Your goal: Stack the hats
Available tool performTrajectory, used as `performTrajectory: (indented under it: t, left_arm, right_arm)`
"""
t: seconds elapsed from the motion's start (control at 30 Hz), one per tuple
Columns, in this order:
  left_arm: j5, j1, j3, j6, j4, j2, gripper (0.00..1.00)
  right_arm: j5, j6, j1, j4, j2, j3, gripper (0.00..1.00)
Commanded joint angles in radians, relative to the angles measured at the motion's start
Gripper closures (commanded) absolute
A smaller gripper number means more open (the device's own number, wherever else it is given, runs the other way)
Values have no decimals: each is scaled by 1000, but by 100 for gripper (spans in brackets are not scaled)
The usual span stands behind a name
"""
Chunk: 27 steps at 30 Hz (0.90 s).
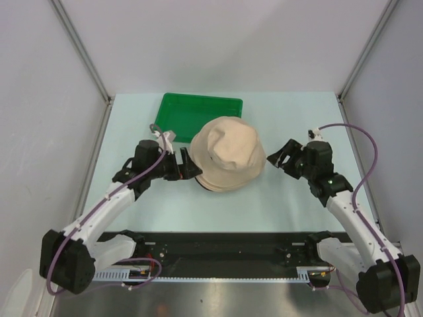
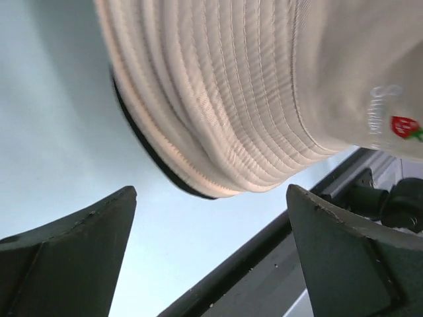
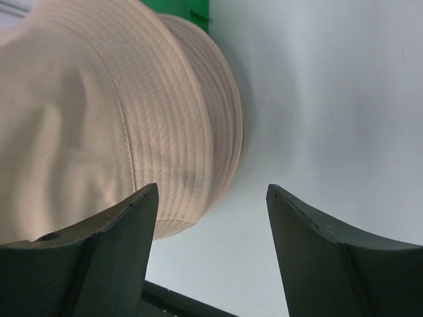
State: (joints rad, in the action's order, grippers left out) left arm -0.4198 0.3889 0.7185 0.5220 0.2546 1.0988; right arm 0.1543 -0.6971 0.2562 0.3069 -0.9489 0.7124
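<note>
A pile of beige brimmed hats (image 1: 229, 154) sits in the middle of the table, crown up, with dark brim edges showing under the top one. My left gripper (image 1: 190, 168) is open and empty just left of the pile's brim. In the left wrist view the stitched brim (image 2: 225, 112) fills the top, with a black inner edge beneath it and a small red logo on the crown. My right gripper (image 1: 279, 158) is open and empty just right of the pile. The right wrist view shows the hat (image 3: 112, 119) at the left, apart from the fingers (image 3: 125, 238).
A green plastic tray (image 1: 198, 109) lies behind the hats, partly covered by them; its corner shows in the right wrist view (image 3: 182, 10). The pale table (image 1: 291, 119) is bounded by grey walls left and right. A black rail (image 1: 225, 247) runs along the near edge.
</note>
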Motion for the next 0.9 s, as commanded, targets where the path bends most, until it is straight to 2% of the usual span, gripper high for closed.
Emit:
performTrajectory:
  t: [0.0, 0.13, 0.2, 0.23, 0.33, 0.47, 0.6, 0.87]
  left_arm:
    - [121, -80, 35, -53, 92, -102, 0]
    - [176, -244, 73, -95, 155, -120, 0]
    - [255, -294, 126, -94, 204, -102, 0]
    - [268, -352, 139, -85, 233, -91, 0]
    - [305, -418, 156, -63, 215, -109, 0]
    - [410, -418, 205, -86, 235, -132, 0]
    - [484, -418, 222, -112, 244, -154, 0]
    - [477, -420, 162, -88, 164, -221, 0]
  right_arm:
    - [-79, 28, -26, -35, 96, -22, 29]
    - [-150, 57, -58, 14, 147, -24, 28]
    - [-235, 74, -75, 56, 176, -18, 28]
    - [-272, 88, -80, 76, 186, -5, 28]
    - [-412, 120, -81, 118, 251, 9, 28]
    - [-551, 168, -83, 139, 326, 4, 28]
    - [-598, 177, -86, 152, 367, -8, 28]
    - [-614, 174, -83, 152, 371, -14, 28]
